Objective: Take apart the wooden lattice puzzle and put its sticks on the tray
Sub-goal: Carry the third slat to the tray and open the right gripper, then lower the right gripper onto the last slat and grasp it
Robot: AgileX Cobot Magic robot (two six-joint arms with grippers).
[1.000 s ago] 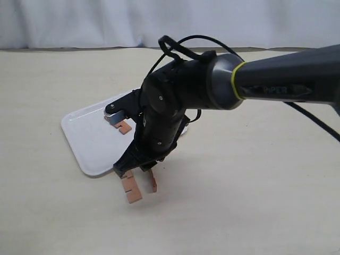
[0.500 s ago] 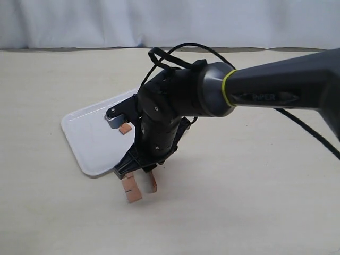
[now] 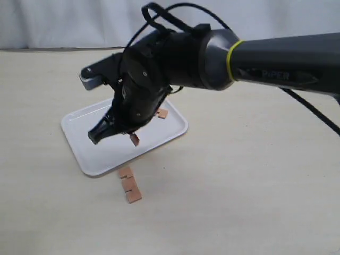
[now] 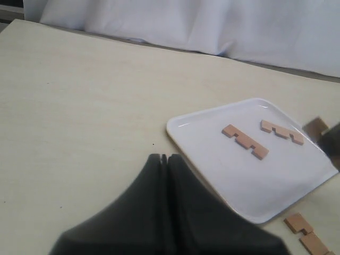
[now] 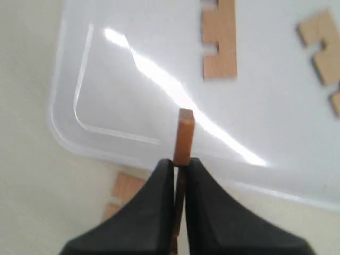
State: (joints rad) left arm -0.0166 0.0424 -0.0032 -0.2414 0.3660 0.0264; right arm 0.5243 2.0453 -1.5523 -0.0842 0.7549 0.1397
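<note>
No assembled wooden lattice puzzle shows, only separate sticks. My right gripper (image 3: pixel 129 133) (image 5: pixel 179 162) is shut on one reddish-brown stick (image 3: pixel 134 139) (image 5: pixel 185 135), held on edge above the near part of the white tray (image 3: pixel 85 133) (image 5: pixel 117 106). Two notched sticks (image 4: pixel 245 141) (image 4: pixel 282 132) lie flat on the tray (image 4: pixel 212 143); the arm hides most of them in the exterior view. Another stick (image 3: pixel 129 186) (image 5: pixel 121 194) lies on the table just off the tray's near edge. My left gripper (image 4: pixel 165 157) is shut with nothing in it, raised well over the table beside the tray.
The tray sits on a pale beige table with white cloth (image 4: pixel 212 26) hanging along the far side. My right arm (image 3: pixel 276 58) and its cable reach in from the right, above the tray.
My right gripper has risen from the table at the tray's near edge and swung left over the tray with one stick. The other stick stays on the table.
</note>
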